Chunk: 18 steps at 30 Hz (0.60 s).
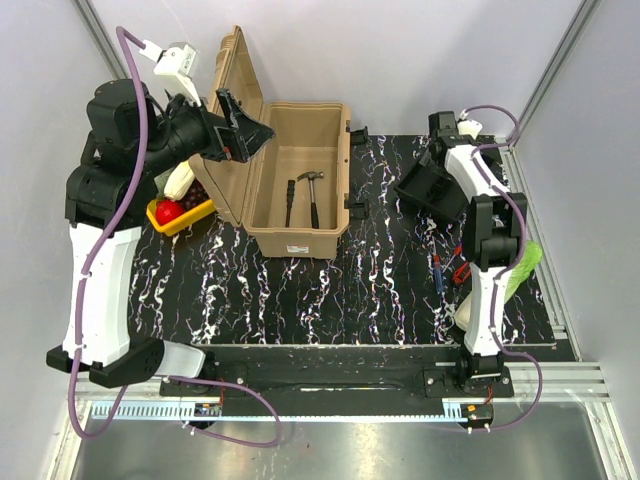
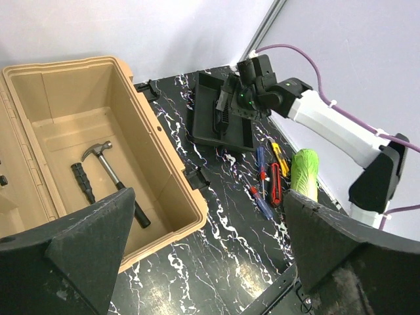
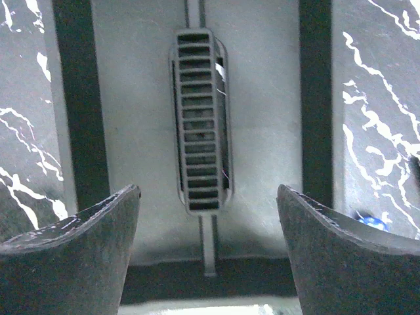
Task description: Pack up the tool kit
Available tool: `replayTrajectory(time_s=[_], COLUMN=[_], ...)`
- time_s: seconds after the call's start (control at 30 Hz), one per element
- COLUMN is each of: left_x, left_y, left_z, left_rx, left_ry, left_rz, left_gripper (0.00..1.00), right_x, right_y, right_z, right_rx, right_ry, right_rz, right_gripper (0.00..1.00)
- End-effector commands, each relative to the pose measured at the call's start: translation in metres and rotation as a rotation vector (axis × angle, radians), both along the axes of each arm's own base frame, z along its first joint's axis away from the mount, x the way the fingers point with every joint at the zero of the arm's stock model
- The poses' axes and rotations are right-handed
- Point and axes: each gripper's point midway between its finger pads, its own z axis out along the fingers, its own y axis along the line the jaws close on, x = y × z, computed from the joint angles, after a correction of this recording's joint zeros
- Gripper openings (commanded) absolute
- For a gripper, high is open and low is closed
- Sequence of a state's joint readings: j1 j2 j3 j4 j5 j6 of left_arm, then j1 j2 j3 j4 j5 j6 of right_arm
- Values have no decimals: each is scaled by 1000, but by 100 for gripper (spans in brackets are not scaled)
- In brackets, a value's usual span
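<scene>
I'm driving a left arm (image 1: 100, 283) and a right arm (image 1: 487, 292) that are both built from smooth white shell links between chunky black joint housings, each trailing a looping purple cable (image 2: 287, 46) and tipped with matte black wedge-shaped fingers (image 2: 79, 252).

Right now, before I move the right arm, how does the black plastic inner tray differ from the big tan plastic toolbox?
The tan plastic toolbox is large and deep; the black inner tray is smaller and shallow. The toolbox already holds a steel-headed hammer; the tray's visible compartments look empty. The open right gripper hangs over the tray's ribbed handle, away from the toolbox. Both sit open-side-up on the black marbled tabletop.
</scene>
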<state>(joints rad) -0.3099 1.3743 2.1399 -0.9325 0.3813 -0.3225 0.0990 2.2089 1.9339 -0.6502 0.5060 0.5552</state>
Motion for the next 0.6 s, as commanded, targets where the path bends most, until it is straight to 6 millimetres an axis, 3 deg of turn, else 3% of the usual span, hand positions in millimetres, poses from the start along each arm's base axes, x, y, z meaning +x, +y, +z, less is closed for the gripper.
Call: replayTrajectory(time_s=[0.0,0.3,0.57], left_x=[-4,2,3], left_y=[-5,-6,-6], left_z=[20,14,12], left_rx=[-33,-21,-17], left_ry=[-55,-43,-39], left_rz=[-27,-26,-23], left_gripper=[99,99,99], right_x=[28,34,23], right_y=[-3,-10,-14], right_z=[21,-19,-47], right_rx=[-15,-9,15], right_ry=[-79,3,66], right_rz=[-43,-83,-114], right_gripper=[87,70,64])
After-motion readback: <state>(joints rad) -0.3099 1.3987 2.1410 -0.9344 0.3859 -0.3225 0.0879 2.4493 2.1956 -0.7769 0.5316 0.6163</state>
